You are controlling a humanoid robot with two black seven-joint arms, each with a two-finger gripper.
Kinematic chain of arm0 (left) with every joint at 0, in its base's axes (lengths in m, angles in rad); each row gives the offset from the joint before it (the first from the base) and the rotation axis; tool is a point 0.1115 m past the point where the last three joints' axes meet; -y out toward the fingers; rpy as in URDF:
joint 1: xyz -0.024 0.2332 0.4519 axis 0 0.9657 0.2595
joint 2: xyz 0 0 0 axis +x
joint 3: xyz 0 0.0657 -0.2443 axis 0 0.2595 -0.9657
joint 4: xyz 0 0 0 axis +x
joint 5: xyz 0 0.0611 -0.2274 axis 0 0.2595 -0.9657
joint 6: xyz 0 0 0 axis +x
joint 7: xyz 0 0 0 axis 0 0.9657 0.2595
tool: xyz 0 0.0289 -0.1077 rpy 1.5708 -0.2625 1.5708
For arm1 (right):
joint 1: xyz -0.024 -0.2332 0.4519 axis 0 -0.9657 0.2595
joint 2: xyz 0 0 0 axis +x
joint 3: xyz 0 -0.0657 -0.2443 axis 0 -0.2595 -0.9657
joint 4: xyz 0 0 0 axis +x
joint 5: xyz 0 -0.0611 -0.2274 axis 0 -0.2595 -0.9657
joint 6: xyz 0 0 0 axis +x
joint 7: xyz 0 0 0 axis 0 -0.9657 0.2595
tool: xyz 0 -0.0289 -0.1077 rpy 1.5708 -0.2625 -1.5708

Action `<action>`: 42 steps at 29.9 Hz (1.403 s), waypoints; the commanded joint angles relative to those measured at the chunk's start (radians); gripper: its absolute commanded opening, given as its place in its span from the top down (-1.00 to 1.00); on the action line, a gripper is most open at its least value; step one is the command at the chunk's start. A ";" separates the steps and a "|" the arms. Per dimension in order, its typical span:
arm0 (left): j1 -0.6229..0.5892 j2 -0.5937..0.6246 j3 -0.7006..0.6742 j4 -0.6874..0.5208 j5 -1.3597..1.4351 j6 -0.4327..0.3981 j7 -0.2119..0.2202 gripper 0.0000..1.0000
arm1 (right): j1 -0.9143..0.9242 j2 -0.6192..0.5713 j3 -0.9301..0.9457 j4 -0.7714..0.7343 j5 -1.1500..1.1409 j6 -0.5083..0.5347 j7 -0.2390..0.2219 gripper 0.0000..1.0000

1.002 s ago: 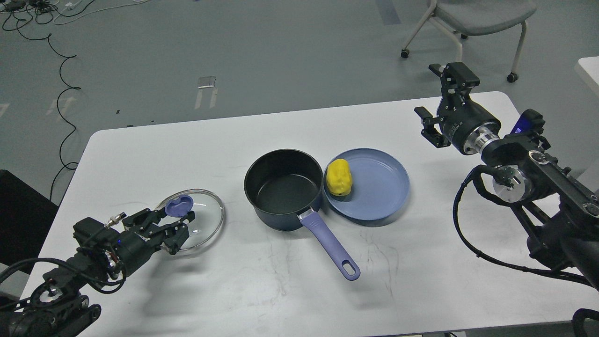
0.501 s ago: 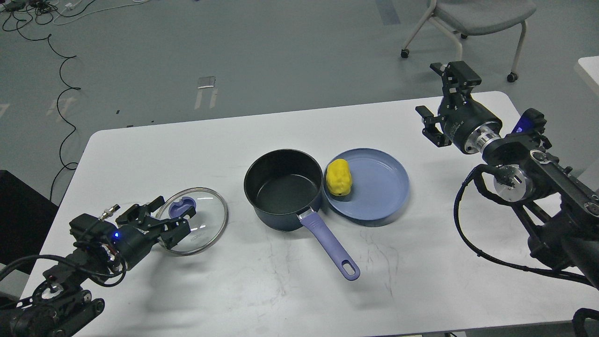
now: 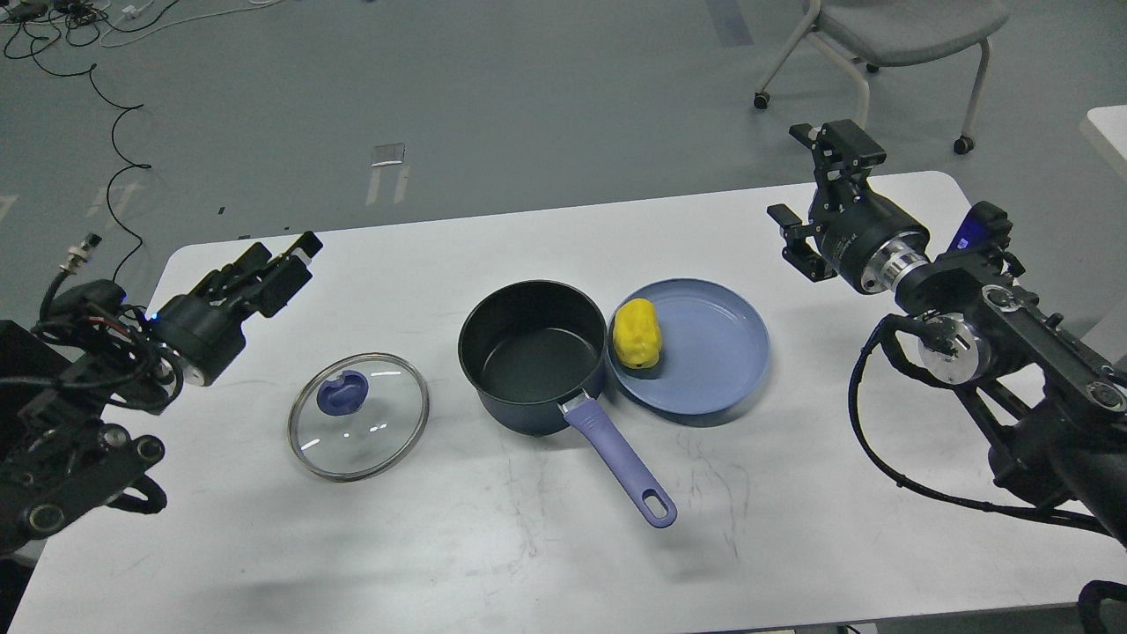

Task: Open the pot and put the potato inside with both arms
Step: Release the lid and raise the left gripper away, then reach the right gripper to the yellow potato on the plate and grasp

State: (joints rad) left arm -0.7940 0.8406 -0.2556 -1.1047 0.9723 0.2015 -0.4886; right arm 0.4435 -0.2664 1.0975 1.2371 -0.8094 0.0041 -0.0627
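Note:
The dark navy pot (image 3: 533, 352) stands open and empty at the table's middle, its purple-blue handle (image 3: 619, 462) pointing to the front right. The yellow potato (image 3: 637, 333) lies on the left part of the light-blue plate (image 3: 718, 357), right beside the pot. The glass lid (image 3: 358, 416) with its purple knob lies flat on the table left of the pot. My left gripper (image 3: 283, 262) is open and empty, raised above the table's far left, behind the lid. My right gripper (image 3: 790, 174) is open and empty, held above the table's far right, behind the plate.
The white table (image 3: 528, 546) has bare surface along its front. A wheeled chair (image 3: 898, 35) stands on the floor behind the right corner. Black cables (image 3: 119, 141) lie on the floor at the far left.
My left gripper has let go of the lid's knob and risen up and back to the far left. The lid now lies free on the table. The right gripper shifted slightly left.

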 commanded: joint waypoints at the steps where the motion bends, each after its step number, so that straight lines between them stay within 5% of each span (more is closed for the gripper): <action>1: -0.100 -0.011 -0.002 0.011 -0.256 -0.120 0.000 -0.95 | 0.030 -0.042 -0.089 0.008 -0.115 0.002 0.000 -0.99; 3: -0.146 -0.018 -0.004 0.023 -0.372 -0.190 0.000 -0.95 | 0.056 -0.080 -0.164 0.012 -0.186 0.004 0.000 -0.99; 5: -0.197 -0.028 -0.008 0.069 -0.487 -0.267 0.125 -0.95 | 0.087 -0.128 -0.246 0.013 -0.273 0.004 0.000 -0.99; 6: -0.227 -0.043 -0.026 0.100 -0.565 -0.313 0.225 -0.95 | 0.112 -0.154 -0.301 0.013 -0.334 0.004 0.000 -0.99; 9: -0.260 -0.086 -0.091 0.131 -0.685 -0.378 0.384 -0.96 | 0.153 -0.184 -0.391 0.013 -0.439 0.005 -0.002 -0.99; 12: -0.258 -0.101 -0.168 0.131 -0.711 -0.398 0.459 -0.96 | 0.216 -0.195 -0.499 0.013 -0.551 0.008 -0.002 -0.99; 17: -0.249 -0.107 -0.165 0.128 -0.712 -0.422 0.461 -0.96 | 0.316 -0.214 -0.628 0.013 -0.675 0.078 -0.017 -0.98; 24: -0.215 -0.098 -0.165 0.123 -0.710 -0.438 0.449 -0.96 | 0.357 -0.211 -0.682 0.021 -0.686 0.230 -0.138 -0.90; 29: -0.191 -0.091 -0.172 0.123 -0.710 -0.439 0.446 -0.96 | 0.357 -0.195 -0.697 0.019 -0.686 0.232 -0.195 -0.89; 42: -0.180 -0.089 -0.172 0.121 -0.708 -0.439 0.423 -0.96 | 0.359 -0.085 -0.722 0.002 -0.686 0.234 -0.250 -0.84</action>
State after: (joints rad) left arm -0.9765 0.7518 -0.4282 -0.9819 0.2639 -0.2381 -0.0599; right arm 0.8008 -0.3678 0.3791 1.2468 -1.4943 0.2379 -0.3044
